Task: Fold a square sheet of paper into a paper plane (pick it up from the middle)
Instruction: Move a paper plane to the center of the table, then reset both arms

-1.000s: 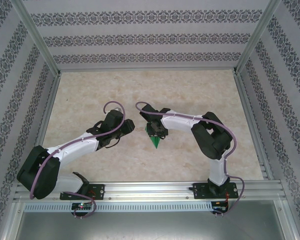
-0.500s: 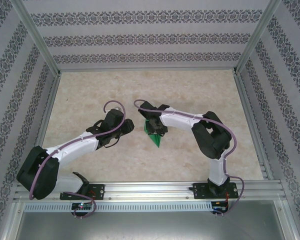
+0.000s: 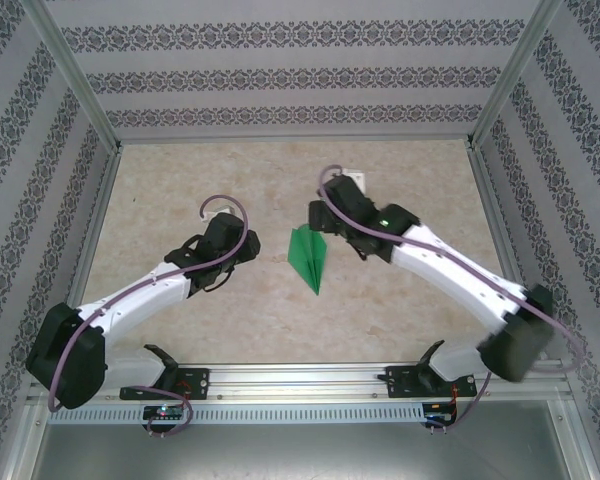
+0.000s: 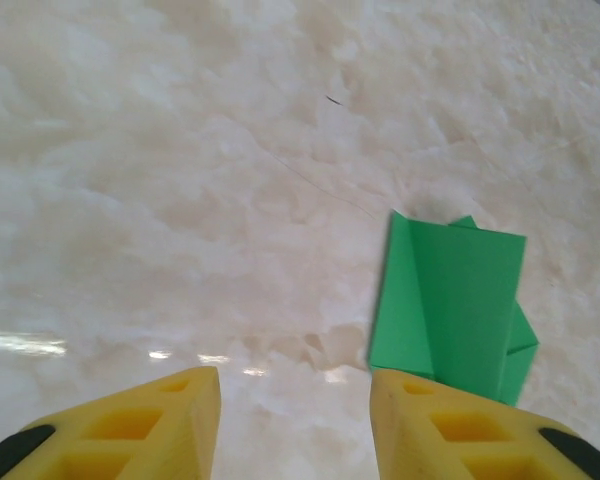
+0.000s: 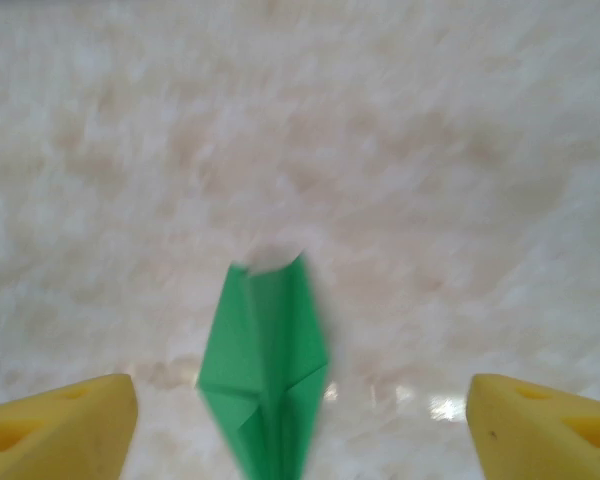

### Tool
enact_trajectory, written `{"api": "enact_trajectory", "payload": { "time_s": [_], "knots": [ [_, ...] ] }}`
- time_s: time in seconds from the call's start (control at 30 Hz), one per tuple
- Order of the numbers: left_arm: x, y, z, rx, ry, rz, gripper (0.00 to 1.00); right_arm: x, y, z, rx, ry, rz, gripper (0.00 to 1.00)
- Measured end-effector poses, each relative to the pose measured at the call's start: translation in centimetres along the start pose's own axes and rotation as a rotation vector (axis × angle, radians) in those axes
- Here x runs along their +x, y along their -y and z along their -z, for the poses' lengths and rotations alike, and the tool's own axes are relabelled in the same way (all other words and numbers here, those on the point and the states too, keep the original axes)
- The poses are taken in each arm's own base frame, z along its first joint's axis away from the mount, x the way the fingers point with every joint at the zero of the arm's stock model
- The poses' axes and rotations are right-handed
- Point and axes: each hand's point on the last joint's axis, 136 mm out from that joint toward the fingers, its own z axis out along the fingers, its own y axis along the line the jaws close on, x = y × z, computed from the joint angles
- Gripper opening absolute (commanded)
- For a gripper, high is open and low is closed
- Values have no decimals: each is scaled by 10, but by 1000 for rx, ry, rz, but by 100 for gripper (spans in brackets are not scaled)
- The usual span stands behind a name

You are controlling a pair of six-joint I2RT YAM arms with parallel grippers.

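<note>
The paper plane lies on the desk at frame centre, between left pincer and right pincer

We are reaching our left arm forward and to the right from its base, with the elbow folded back at the near left and the wrist angling in toward the middle. Our left gripper is holding its yellow fingers partly apart. We are stretching our right arm in a long diagonal from the near right toward the centre. Our right gripper is spreading its fingers wide, facing down at the surface.
</note>
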Motion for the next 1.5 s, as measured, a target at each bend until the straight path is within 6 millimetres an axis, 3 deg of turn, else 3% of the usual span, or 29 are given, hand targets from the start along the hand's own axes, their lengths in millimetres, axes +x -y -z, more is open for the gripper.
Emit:
{"api": "enact_trajectory", "payload": {
  "time_s": [0.07,0.17,0.3,0.4,0.47,0.57,0.67,0.8,0.87,0.97,1.07,1.27,1.5],
  "knots": [
    [-11,-10,9,-45,51,-20,79,-9,41,9,84,102,-42,98],
    [-35,-32,24,-142,152,-39,99,-6,112,-2,267,166,-87,98],
    [-68,-84,41,-338,259,-23,100,31,187,-37,481,137,-43,98],
    [-86,-132,51,-516,293,5,100,63,224,-63,553,66,-7,98],
    [-93,-153,57,-605,314,-1,100,72,237,-78,560,52,5,98],
    [-99,-168,61,-657,351,-36,100,76,241,-103,533,62,29,98],
    [-99,-183,59,-683,375,-71,100,66,232,-122,461,104,75,98],
    [-99,-198,50,-700,396,-122,100,41,223,-126,373,240,101,98],
    [-99,-201,44,-698,398,-147,100,43,230,-122,337,290,83,98],
    [-99,-200,33,-673,408,-182,100,62,245,-117,311,359,50,98],
    [-99,-196,22,-636,420,-220,100,85,244,-127,280,300,51,98],
    [-98,-188,-5,-551,466,-300,100,50,242,-120,259,413,34,98],
    [-94,-176,-41,-432,446,-394,100,49,240,-120,243,416,34,98]
  ]
}}
